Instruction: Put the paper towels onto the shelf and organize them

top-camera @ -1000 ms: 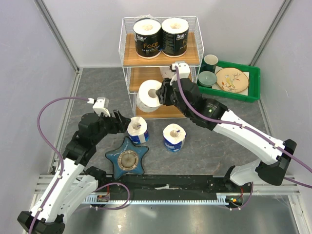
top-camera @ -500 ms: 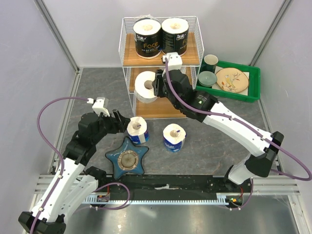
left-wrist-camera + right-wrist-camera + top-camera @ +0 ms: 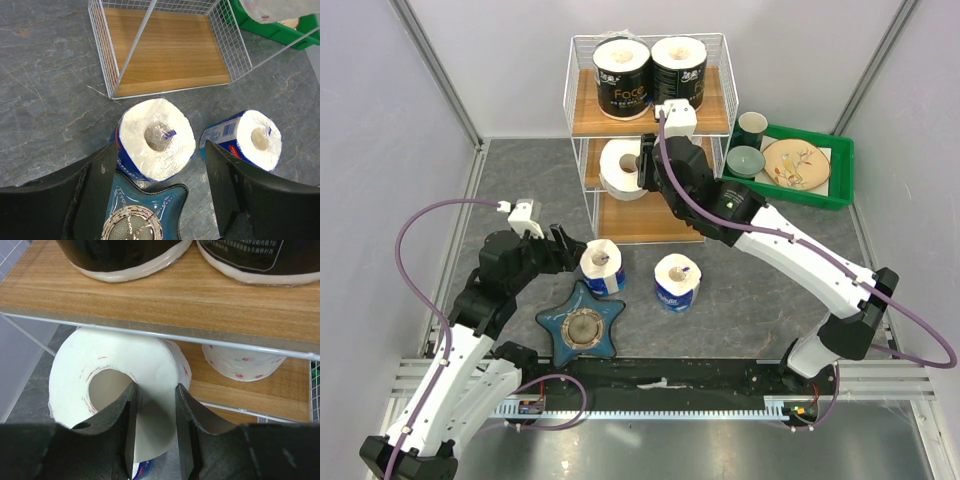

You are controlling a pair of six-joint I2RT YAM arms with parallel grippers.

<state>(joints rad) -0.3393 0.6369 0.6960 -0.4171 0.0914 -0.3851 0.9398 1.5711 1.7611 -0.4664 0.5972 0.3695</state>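
The white wire shelf has two black-wrapped rolls on its top wooden tier. My right gripper is shut on a white roll, one finger in the core and one outside, holding it at the front of the middle tier. A second white roll stands on that tier. Two blue-white rolls stand on the grey floor before the shelf. My left gripper is open just above and short of the left blue-white roll.
A blue star-shaped dish lies under my left gripper, touching the left roll. A green tray with cups and a plate sits right of the shelf. The bottom shelf tier is bare wood.
My right gripper has lifted the white roll up and toward the middle tier. My left arm has barely moved.
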